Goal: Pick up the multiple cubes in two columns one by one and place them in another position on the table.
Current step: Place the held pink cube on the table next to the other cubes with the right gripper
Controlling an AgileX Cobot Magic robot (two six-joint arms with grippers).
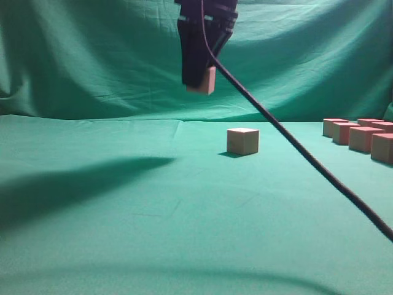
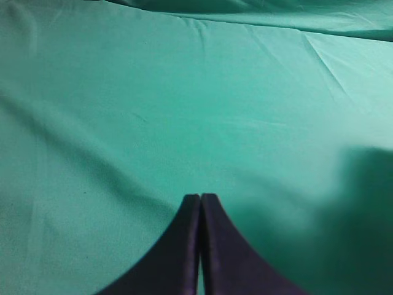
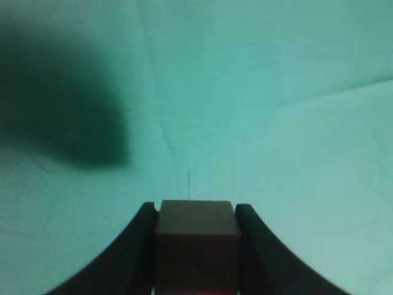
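Exterior view, top centre of the frame: right gripper [image 1: 202, 77] hanging well above the table [image 1: 123, 246], clamped on one cube [image 1: 205, 83] whose pinkish face peeks out at the lower edge of the dark fingers. Black cable [image 1: 295, 147] running from the gripper diagonally down to the right edge of the frame.

Right wrist view, bottom centre: same held cube [image 3: 196, 236] squeezed between the two dark fingers [image 3: 138, 246], both pads pressed flat against its sides, a thin red strip showing at its lower edge. Green cloth of the table [image 3: 276, 123] far below, with a dark blurred shadow [image 3: 67, 110] in the upper left.

Exterior view, middle of the frame, slightly right: a lone cube [image 1: 242, 141] sitting flat on the cloth, well apart from the rest and lower right of the raised gripper. Far right edge, mid-height: cluster of remaining cubes [image 1: 362, 136] in close rows, pinkish-red tops and tan sides, some cut off by the frame border. Draped green backdrop [image 1: 92, 55] behind everything. Broad shadow [image 1: 73, 184] across the left of the table.

Left wrist view, bottom centre: left gripper [image 2: 201, 203] with its fingers pressed together, tips touching, nothing between them, hovering over bare creased cloth [image 2: 153, 110].
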